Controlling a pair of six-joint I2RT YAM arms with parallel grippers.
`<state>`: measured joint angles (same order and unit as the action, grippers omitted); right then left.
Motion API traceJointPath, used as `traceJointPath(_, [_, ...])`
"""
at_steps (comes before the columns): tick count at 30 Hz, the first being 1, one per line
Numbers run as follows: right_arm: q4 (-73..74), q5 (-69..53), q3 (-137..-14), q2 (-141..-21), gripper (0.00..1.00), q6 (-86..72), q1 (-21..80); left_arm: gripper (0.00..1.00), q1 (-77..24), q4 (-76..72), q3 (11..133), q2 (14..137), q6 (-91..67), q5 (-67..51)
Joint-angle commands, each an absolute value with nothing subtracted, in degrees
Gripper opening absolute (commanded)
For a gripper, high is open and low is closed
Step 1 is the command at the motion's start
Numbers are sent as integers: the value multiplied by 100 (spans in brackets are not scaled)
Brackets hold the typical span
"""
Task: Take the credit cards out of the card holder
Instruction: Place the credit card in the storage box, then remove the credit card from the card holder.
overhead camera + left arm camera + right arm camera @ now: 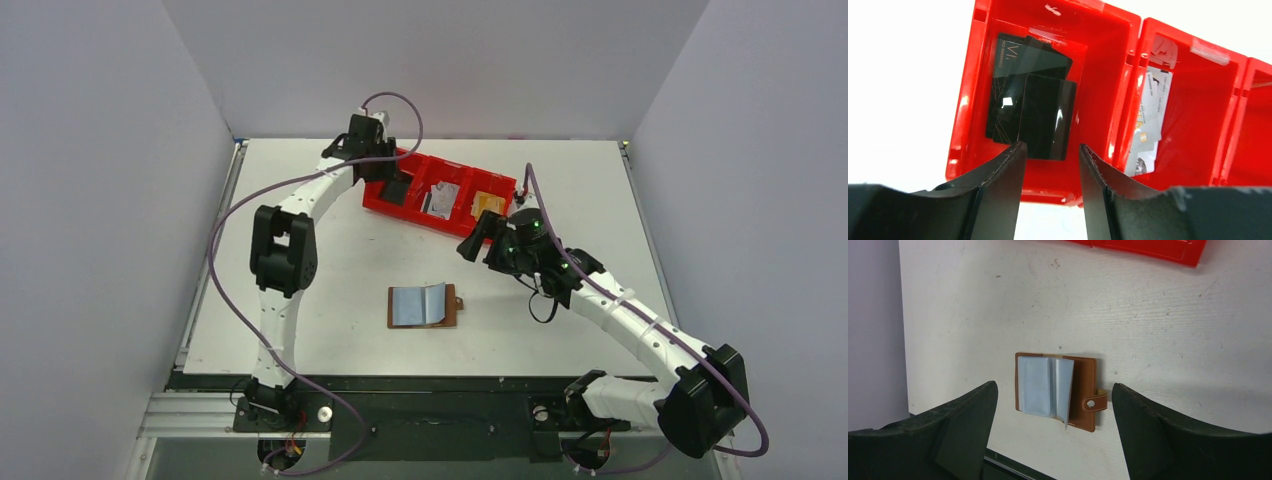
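Note:
The card holder (455, 305) lies open on the table in front of the arms, a brown leather wallet (1083, 390) with a snap strap. Light blue sleeves (1035, 385) fan out of it. I cannot tell whether credit cards sit in those sleeves. My left gripper (1050, 147) hovers open over the left compartment of the red tray (1098, 100), with nothing between its fingers. Black cards (1045, 115) lie stacked in that compartment just beyond the fingertips. My right gripper (1054, 385) hangs wide open and empty above the table, right of and beyond the wallet (475, 240).
The red three-compartment tray (430, 222) stands at the back middle of the table. White cards (1148, 115) lean in its middle compartment and a tan-gold card (487, 205) lies in the right one. The tray's edge (1148, 247) shows at the top of the right wrist view.

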<state>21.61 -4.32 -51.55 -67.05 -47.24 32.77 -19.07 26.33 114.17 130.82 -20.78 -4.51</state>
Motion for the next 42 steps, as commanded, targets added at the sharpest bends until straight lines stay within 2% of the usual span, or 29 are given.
traceJointPath(1, [2167, -62, -5385, -6786, 80, -4544, 3496, 41, -1890, 2767, 11523, 12181, -2094, -390])
traceJointPath(5, [2232, 242, -5548, -6964, 80, -4490, 3794, 41, -1894, 2781, 10934, 11527, -2473, -285])
traceJointPath(12, [2252, 396, -5902, -7626, 80, -4363, 4474, 41, -1916, 2760, 9153, 9923, -3120, -165])
traceJointPath(25, [2272, 583, -6520, -9274, 78, -4391, 5524, 41, -1882, 3418, 6632, 7468, -3001, 57])
traceJointPath(34, [2235, 654, -6712, -10011, 70, -4408, 5791, 41, -1881, 3122, 5376, 6815, -3163, -293])
traceJointPath(42, [2207, 716, -6757, -10275, 63, -4484, 5808, 40, -1881, 2944, 5080, 6710, -3236, -500])
